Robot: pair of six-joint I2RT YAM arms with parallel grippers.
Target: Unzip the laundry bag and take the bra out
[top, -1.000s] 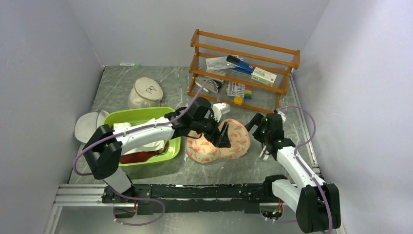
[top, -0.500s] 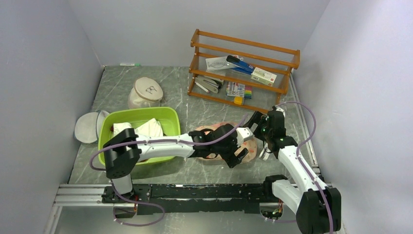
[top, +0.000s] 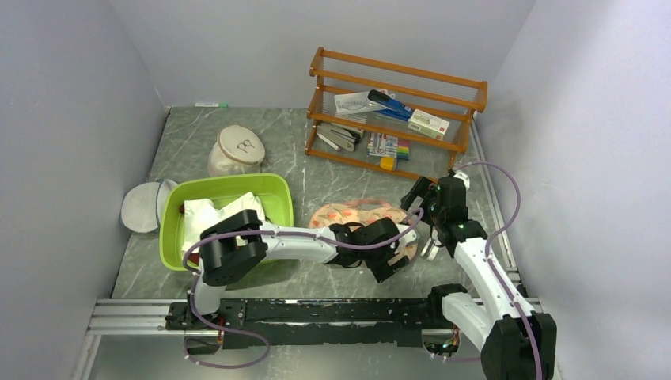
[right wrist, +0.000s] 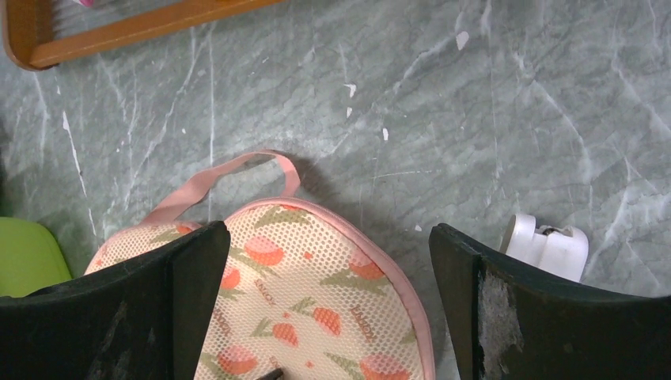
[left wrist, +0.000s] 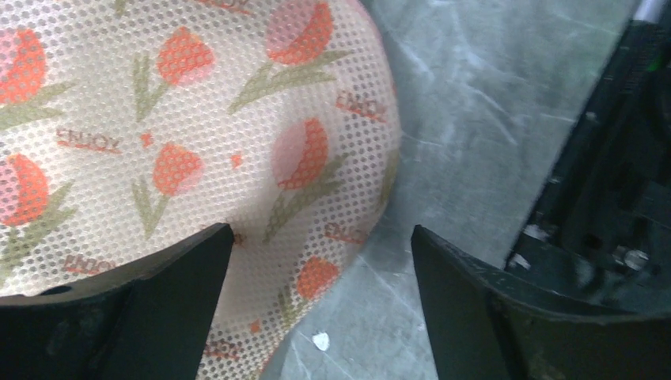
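Note:
The laundry bag (top: 354,214) is peach-pink mesh with red-orange tulip prints and lies flat on the table, right of the basin. It fills the upper left of the left wrist view (left wrist: 182,134), and its pink-rimmed lobe and pink loop show in the right wrist view (right wrist: 316,301). My left gripper (top: 393,258) is open and empty over the bag's near right edge (left wrist: 320,233). My right gripper (top: 425,203) is open and empty above the bag's right lobe (right wrist: 328,233). The bra is hidden, and no zipper pull shows.
A green basin (top: 275,188) with cloth stands left of the bag. A round white domed bag (top: 237,149) and a flat grey-white disc (top: 142,207) lie at the left. A wooden rack (top: 394,111) stands behind. A small white plastic piece (right wrist: 547,244) lies right of the bag.
My left arm has swung right and toward the near edge, from over the bag's middle to its near right edge. The bag shifted a little to the right, still lying flat. The right gripper shifted slightly back.

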